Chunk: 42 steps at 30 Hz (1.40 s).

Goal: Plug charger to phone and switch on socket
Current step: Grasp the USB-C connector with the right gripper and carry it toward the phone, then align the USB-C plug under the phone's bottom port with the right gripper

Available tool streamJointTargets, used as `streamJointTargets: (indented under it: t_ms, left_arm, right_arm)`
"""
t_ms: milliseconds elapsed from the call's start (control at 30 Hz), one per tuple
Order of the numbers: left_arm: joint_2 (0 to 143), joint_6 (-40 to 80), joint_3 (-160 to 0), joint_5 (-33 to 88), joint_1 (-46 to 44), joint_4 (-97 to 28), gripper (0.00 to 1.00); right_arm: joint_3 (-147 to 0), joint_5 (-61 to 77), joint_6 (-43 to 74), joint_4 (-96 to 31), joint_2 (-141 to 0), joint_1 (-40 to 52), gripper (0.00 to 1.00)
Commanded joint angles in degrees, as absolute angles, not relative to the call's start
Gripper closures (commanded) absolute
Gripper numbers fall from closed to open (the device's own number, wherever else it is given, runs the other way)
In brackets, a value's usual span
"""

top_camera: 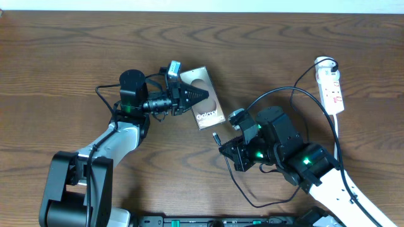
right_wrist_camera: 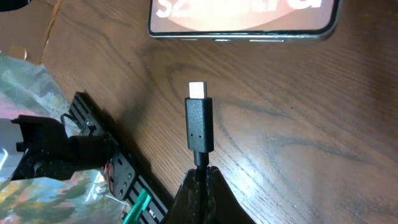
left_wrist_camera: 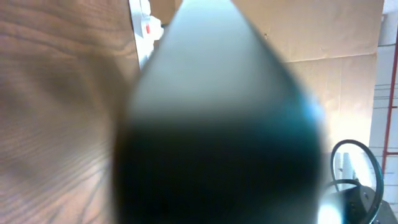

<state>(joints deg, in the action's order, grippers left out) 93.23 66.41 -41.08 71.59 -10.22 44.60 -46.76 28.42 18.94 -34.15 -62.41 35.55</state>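
Just short of the phone (top_camera: 209,114), right gripper (right_wrist_camera: 200,177) clamps the charger (right_wrist_camera: 199,124), plug aimed in; left gripper (top_camera: 201,96), clenched empty, hangs above the phone.

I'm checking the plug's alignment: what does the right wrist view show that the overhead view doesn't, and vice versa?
Clearer in right wrist: the charger's silver tip pointing at the phone's near edge, a bare gap of table between them, and the right gripper shut on the cable just behind the plug. Only overhead: the socket at the far right, and the left gripper, shut, over the phone's face. Both: phone, charger plug, wooden table.
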Motion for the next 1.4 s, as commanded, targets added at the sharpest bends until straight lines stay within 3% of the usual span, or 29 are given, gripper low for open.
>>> streamJointTargets:
  t_ms: [0,1367]
  left_arm:
    - [92.9,63.55,-42.61,70.96,-10.0,45.1,0.93]
    - [92.9,72.1,-42.61,70.02,-10.07,45.28,0.93]
  right_arm:
    - [-46.81,26.24,19.75,-33.8,-62.26,35.99,0.99]
    - [-46.81,27.33,31.29,-28.6,-66.17,36.1,0.99]
